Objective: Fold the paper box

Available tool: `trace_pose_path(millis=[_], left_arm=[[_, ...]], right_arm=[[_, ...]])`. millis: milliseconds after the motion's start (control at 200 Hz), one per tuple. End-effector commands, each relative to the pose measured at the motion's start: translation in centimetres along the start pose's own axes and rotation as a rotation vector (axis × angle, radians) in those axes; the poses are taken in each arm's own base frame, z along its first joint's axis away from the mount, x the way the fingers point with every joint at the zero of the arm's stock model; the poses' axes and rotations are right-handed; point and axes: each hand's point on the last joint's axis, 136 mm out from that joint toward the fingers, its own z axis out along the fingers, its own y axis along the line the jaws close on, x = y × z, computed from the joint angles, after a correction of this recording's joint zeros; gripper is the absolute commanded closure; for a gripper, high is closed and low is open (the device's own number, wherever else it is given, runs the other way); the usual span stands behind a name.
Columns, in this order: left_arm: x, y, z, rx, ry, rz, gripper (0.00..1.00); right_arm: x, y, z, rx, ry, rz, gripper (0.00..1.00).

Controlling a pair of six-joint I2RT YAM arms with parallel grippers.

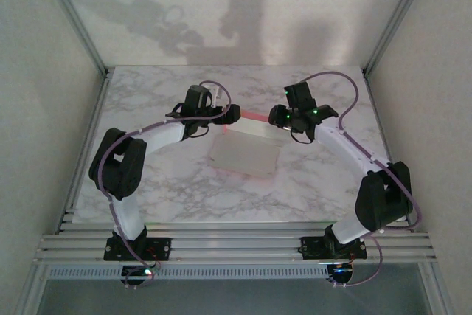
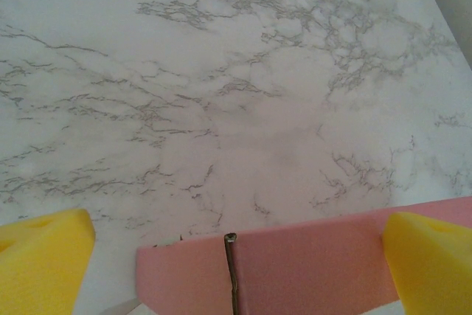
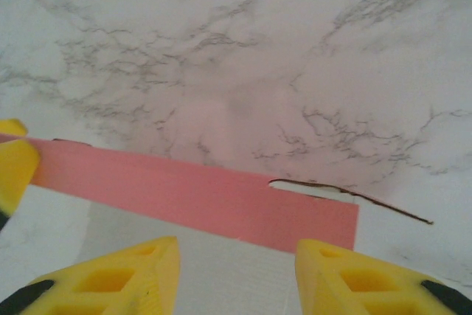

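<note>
Squarely, paper box (image 2: 295,274), within span of left gripper (image 2: 236,256)

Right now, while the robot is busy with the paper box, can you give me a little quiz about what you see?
1. True or false: the flat part of the paper box shows its pink face.
2. Seen from the top camera, along which edge of the box does the pink strip run? A the near edge, B the far edge, C the left edge.
3. Fill in: the left gripper has its yellow fingers wide ____, one on each side of the pink strip.
Key: 1 false, it shows white; 2 B; 3 open.
</note>
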Motion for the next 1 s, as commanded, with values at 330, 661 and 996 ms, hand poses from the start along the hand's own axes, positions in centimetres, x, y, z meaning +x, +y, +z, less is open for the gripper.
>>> trace_pose_path(millis=[330,661,996], left_arm=[[2.1,0.8,0.7,-0.018,0.083,-0.017,0.01],[2.4,0.6,0.6,-0.013,0.090,-0.015,0.01],[2.9,0.3,0.7,-0.006,0.103,-0.013,0.01]], right_arm=[[0.6,-1.1,2.3,0.062,0.053,0.023,0.55],[0.3,0.3,3.4,-0.085,0.058,0.119,0.57],[0.9,-0.7,3.5,-0.117,0.071,0.210,0.58]])
